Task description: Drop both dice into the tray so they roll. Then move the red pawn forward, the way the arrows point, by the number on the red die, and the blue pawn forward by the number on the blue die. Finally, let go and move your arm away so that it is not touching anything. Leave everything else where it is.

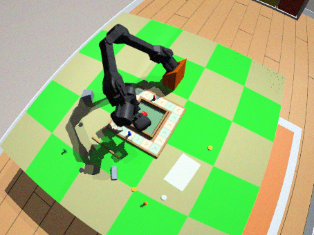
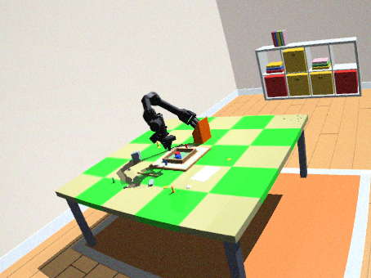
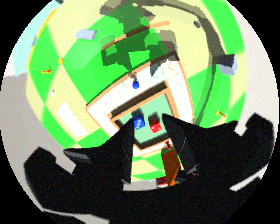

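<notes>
My gripper (image 2: 168, 148) (image 3: 148, 118) is partly open and empty, above the board and tray. The tray (image 1: 160, 124) (image 3: 137, 102) sits inside the arrow board (image 1: 165, 133). The red die (image 1: 144, 113) (image 2: 177, 153) (image 3: 155, 126) and the blue die (image 3: 139, 122) lie close together inside the tray; the arm hides the blue one in the top view. Their pips are too blurred to count surely. The blue pawn (image 1: 129, 133) (image 2: 165, 162) (image 3: 135, 84) stands on the board's near-left side. The red pawn (image 1: 153, 97) (image 2: 186, 145) (image 3: 168, 144) stands on the far side.
An orange block (image 1: 175, 75) (image 2: 202, 131) stands behind the board, close to the arm. A grey cube (image 1: 88, 95), a stick (image 1: 107, 148) and a grey block (image 1: 114, 173) lie to the left and front. A white sheet (image 1: 182, 172), yellow discs and an orange pawn (image 1: 145, 203) are farther out.
</notes>
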`<state>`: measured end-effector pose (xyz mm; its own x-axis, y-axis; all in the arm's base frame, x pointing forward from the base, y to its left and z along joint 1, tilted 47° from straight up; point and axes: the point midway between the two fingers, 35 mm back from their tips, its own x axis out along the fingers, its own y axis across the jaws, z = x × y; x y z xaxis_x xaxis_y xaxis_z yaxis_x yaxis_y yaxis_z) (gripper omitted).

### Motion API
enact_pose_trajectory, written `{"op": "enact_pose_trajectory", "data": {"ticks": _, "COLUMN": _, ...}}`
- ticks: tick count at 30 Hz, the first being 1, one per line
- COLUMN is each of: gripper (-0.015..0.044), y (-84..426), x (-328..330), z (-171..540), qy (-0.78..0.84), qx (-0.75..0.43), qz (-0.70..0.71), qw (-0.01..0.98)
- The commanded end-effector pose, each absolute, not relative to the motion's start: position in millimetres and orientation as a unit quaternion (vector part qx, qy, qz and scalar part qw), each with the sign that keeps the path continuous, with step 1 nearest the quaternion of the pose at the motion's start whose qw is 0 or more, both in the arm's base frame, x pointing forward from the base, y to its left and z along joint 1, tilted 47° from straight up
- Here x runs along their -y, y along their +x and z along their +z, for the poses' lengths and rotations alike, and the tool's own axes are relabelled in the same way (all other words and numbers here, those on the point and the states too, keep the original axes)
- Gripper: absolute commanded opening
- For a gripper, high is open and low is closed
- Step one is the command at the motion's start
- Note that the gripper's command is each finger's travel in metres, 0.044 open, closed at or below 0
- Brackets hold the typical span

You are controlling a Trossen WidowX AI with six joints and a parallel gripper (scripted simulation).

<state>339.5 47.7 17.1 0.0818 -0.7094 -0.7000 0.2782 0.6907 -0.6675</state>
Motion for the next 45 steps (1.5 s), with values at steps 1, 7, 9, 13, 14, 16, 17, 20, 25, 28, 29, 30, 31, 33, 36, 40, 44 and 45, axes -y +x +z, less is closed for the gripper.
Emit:
{"op": "enact_pose_trajectory", "data": {"ticks": 1, "gripper": 0.0200, "y": 375, "x": -42, "z": 13, "qy": -0.208, "qx": -0.586, "qz": -0.339, "qw": 0.706}}
{"op": "enact_pose_trajectory", "data": {"ticks": 7, "gripper": 0.0200, "y": 383, "x": -41, "z": 13, "qy": -0.213, "qx": -0.586, "qz": -0.336, "qw": 0.706}}
{"op": "enact_pose_trajectory", "data": {"ticks": 9, "gripper": 0.0200, "y": 384, "x": -41, "z": 12, "qy": -0.213, "qx": -0.586, "qz": -0.336, "qw": 0.706}}
{"op": "enact_pose_trajectory", "data": {"ticks": 13, "gripper": 0.0200, "y": 385, "x": -31, "z": 3, "qy": -0.214, "qx": -0.586, "qz": -0.336, "qw": 0.706}}
{"op": "enact_pose_trajectory", "data": {"ticks": 14, "gripper": 0.0200, "y": 385, "x": -30, "z": 2, "qy": -0.214, "qx": -0.586, "qz": -0.336, "qw": 0.706}}
{"op": "enact_pose_trajectory", "data": {"ticks": 16, "gripper": 0.0200, "y": 385, "x": -30, "z": 2, "qy": -0.214, "qx": -0.586, "qz": -0.336, "qw": 0.706}}
{"op": "enact_pose_trajectory", "data": {"ticks": 17, "gripper": 0.0200, "y": 385, "x": -30, "z": 2, "qy": -0.214, "qx": -0.586, "qz": -0.336, "qw": 0.706}}
{"op": "enact_pose_trajectory", "data": {"ticks": 20, "gripper": 0.0200, "y": 386, "x": -29, "z": 1, "qy": -0.214, "qx": -0.586, "qz": -0.336, "qw": 0.706}}
{"op": "enact_pose_trajectory", "data": {"ticks": 25, "gripper": 0.0200, "y": 387, "x": -23, "z": -5, "qy": -0.214, "qx": -0.586, "qz": -0.336, "qw": 0.706}}
{"op": "enact_pose_trajectory", "data": {"ticks": 28, "gripper": 0.0200, "y": 387, "x": -20, "z": -8, "qy": -0.214, "qx": -0.586, "qz": -0.336, "qw": 0.706}}
{"op": "enact_pose_trajectory", "data": {"ticks": 29, "gripper": 0.0200, "y": 387, "x": -19, "z": -10, "qy": -0.214, "qx": -0.586, "qz": -0.336, "qw": 0.706}}
{"op": "enact_pose_trajectory", "data": {"ticks": 30, "gripper": 0.0200, "y": 388, "x": -18, "z": -11, "qy": -0.214, "qx": -0.586, "qz": -0.336, "qw": 0.706}}
{"op": "enact_pose_trajectory", "data": {"ticks": 31, "gripper": 0.0200, "y": 388, "x": -16, "z": -12, "qy": -0.214, "qx": -0.586, "qz": -0.336, "qw": 0.706}}
{"op": "enact_pose_trajectory", "data": {"ticks": 33, "gripper": 0.0200, "y": 388, "x": -14, "z": -14, "qy": -0.214, "qx": -0.586, "qz": -0.336, "qw": 0.706}}
{"op": "enact_pose_trajectory", "data": {"ticks": 36, "gripper": 0.0200, "y": 389, "x": -11, "z": -17, "qy": -0.214, "qx": -0.586, "qz": -0.336, "qw": 0.706}}
{"op": "enact_pose_trajectory", "data": {"ticks": 40, "gripper": 0.0200, "y": 389, "x": -6, "z": -22, "qy": -0.214, "qx": -0.586, "qz": -0.336, "qw": 0.706}}
{"op": "enact_pose_trajectory", "data": {"ticks": 44, "gripper": 0.0200, "y": 389, "x": -2, "z": -26, "qy": -0.214, "qx": -0.586, "qz": -0.336, "qw": 0.706}}
{"op": "enact_pose_trajectory", "data": {"ticks": 45, "gripper": 0.0200, "y": 389, "x": -1, "z": -26, "qy": -0.214, "qx": -0.586, "qz": -0.336, "qw": 0.706}}
